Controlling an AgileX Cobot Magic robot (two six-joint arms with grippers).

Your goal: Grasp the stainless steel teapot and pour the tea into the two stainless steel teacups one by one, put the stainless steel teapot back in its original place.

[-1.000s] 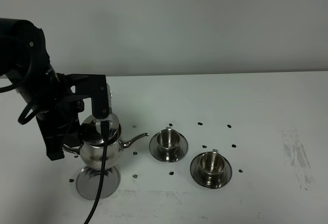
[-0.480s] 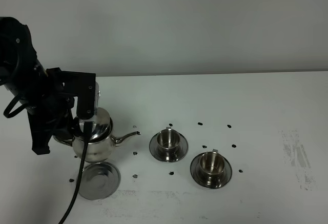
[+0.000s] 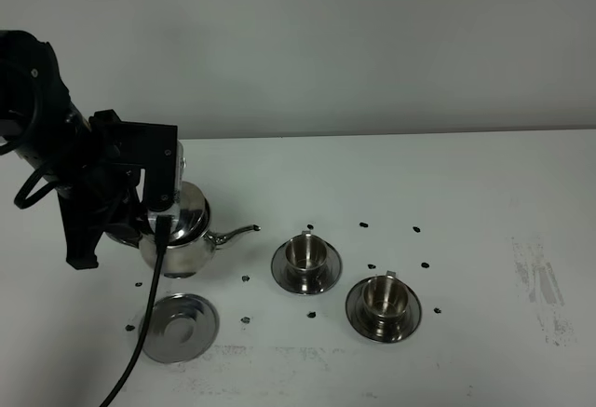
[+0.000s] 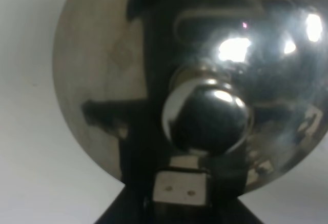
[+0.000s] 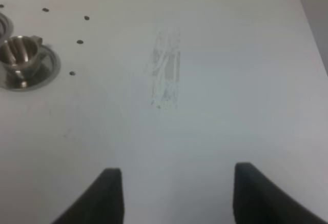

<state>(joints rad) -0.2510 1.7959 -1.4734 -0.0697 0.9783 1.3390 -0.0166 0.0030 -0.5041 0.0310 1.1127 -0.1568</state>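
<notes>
Left of the nearer teacup [image 3: 306, 254] and the farther teacup [image 3: 382, 298], the stainless steel teapot [image 3: 182, 235] hangs above the desk [image 3: 484, 202], beside its bare saucer [image 3: 177, 326], the left end effector [image 3: 126, 230] clamped on it opposite the spout [image 3: 237, 233]. Tipped from that one-sided hold, the pot may swing and miss the small cup, spilling tea. The right end effector [image 5: 177, 185] rests with jaws apart, well away

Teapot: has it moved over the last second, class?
Yes. The teapot has shifted up the exterior view, away from the saucer below it, which stayed put.
</notes>
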